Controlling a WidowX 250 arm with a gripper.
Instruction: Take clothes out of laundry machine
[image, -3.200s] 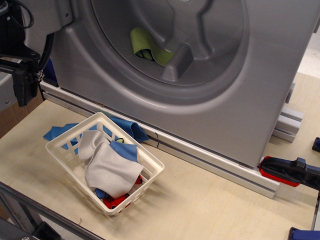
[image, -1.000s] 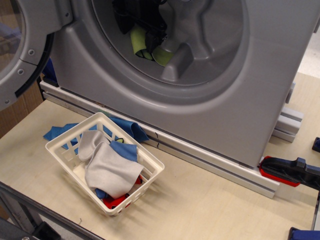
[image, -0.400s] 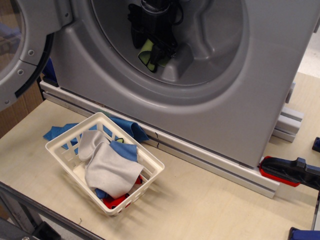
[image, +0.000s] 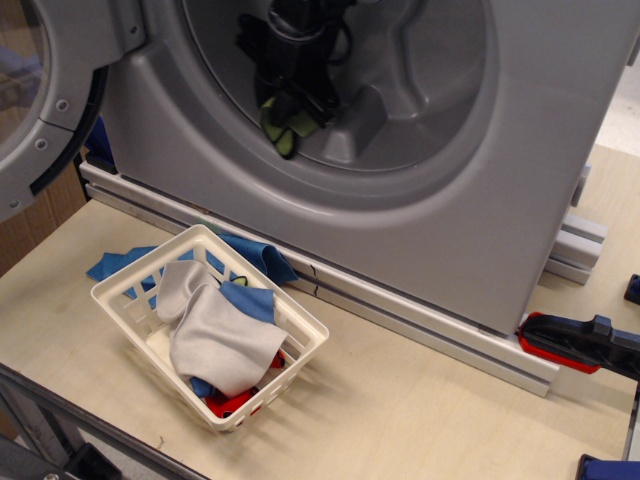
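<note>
One lime-green cloth (image: 280, 128) now bunched up and pinched under the tool (image: 290, 105), still on the drum floor of the laundry machine (image: 450, 190) where it lay spread a moment ago. Looks clenched on the cloth, so probably just needs pulling out through the opening. Ribbed paddle (image: 355, 120) right beside the cloth, could snag. White basket (image: 300, 325) of grey and blue cloths below the machine on the counter (image: 400, 410); door (image: 40, 90) swung open to its left.
</note>
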